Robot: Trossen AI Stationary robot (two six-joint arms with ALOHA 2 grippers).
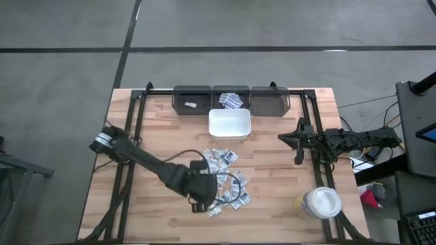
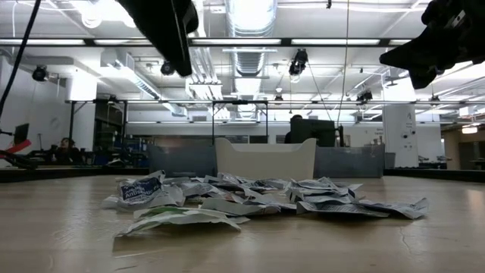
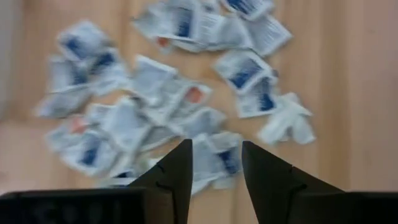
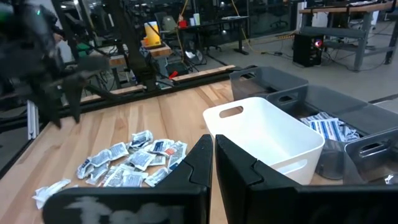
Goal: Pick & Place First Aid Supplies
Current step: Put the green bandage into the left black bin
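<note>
The first aid supplies (image 1: pixel 225 178) lie as a loose pile of small white sachets with blue print on the wooden table, near its middle, and also show in the low view (image 2: pixel 258 197). My left gripper (image 3: pixel 216 163) hangs open above the near left part of the pile (image 3: pixel 168 106), pointing steeply down, with nothing between its fingers. In the high view it is at the pile's near left edge (image 1: pixel 203 199). My right gripper (image 4: pixel 213 152) waits shut and level at the table's right side (image 1: pixel 283 138), away from the pile.
A white bin (image 1: pixel 229 124) stands just beyond the pile. Behind it, three dark bins line the far edge; the middle one (image 1: pixel 231 99) holds several sachets and the left one (image 1: pixel 191 99) a single small white piece. A white round lidded tub (image 1: pixel 320 203) sits near right.
</note>
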